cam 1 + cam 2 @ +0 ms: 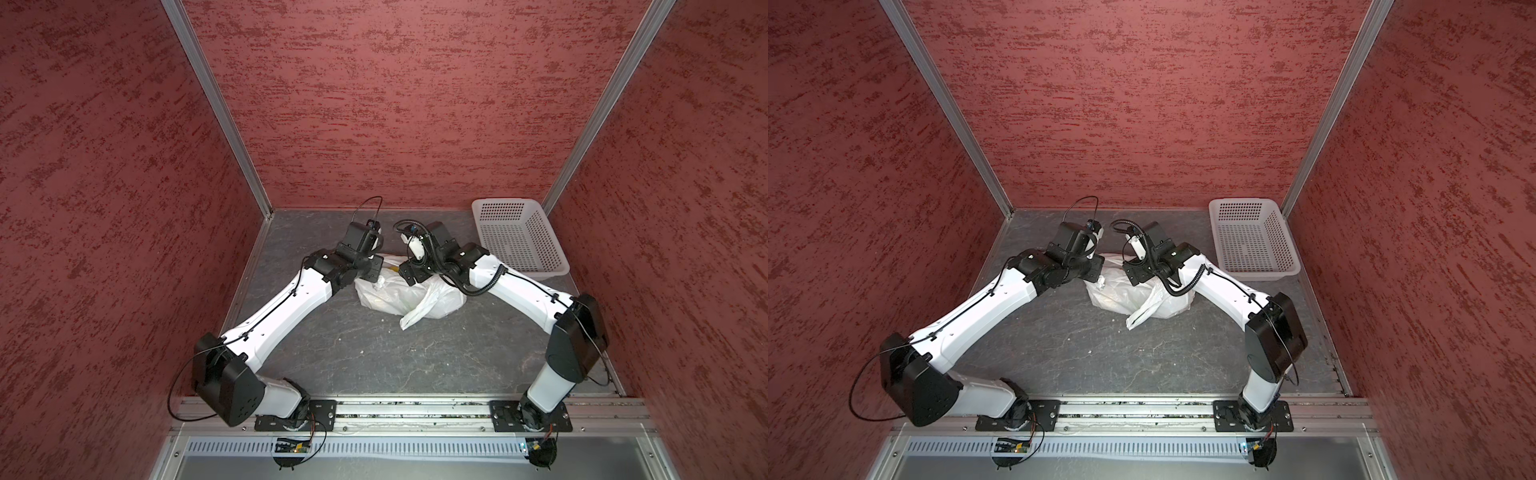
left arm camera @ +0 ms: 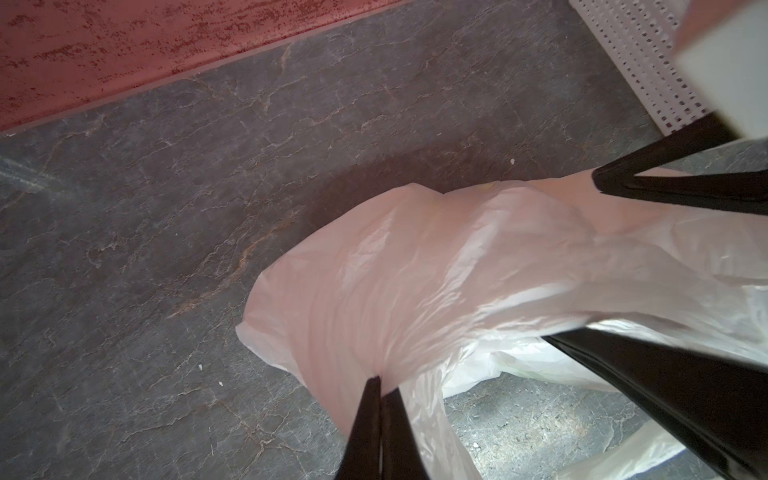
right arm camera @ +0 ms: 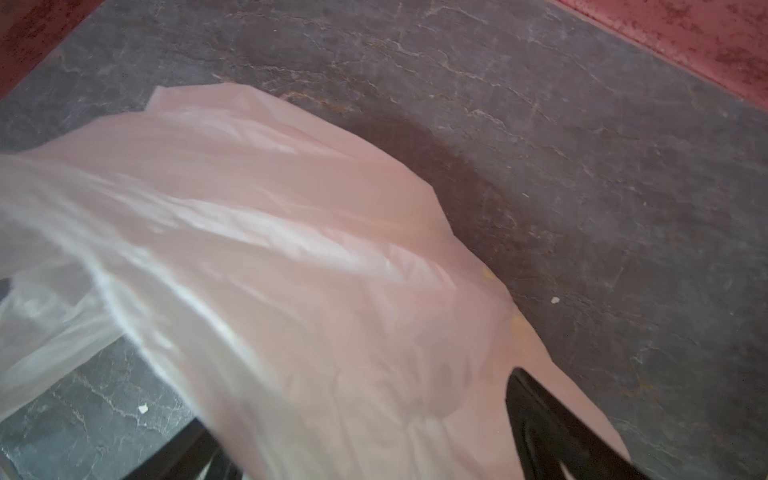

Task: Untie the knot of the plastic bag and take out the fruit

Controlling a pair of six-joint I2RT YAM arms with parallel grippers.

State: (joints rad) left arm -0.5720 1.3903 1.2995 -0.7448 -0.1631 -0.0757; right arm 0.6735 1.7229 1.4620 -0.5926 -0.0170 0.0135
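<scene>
Desk: grey stone-pattern desk (image 1: pixel 353 357), red walls around.
Bag: thin crinkly white plastic bag (image 1: pixel 399 297) is lying mid-desk, toward the far edge.
Handling: light, soft, slippery; bunched film is probably giving the best hold.
Left claw (image 2: pixel 380 392): black, closed, pinching the film.
Right claw (image 2: pixel 573 262): standing open astride the film.
Views: wrist views are showing the fingertips; both top views are hiding them.

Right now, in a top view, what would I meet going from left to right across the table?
left arm → plastic bag → white basket. The right arm reaches over the bag and passes in front of the basket, so it is left out.
</scene>
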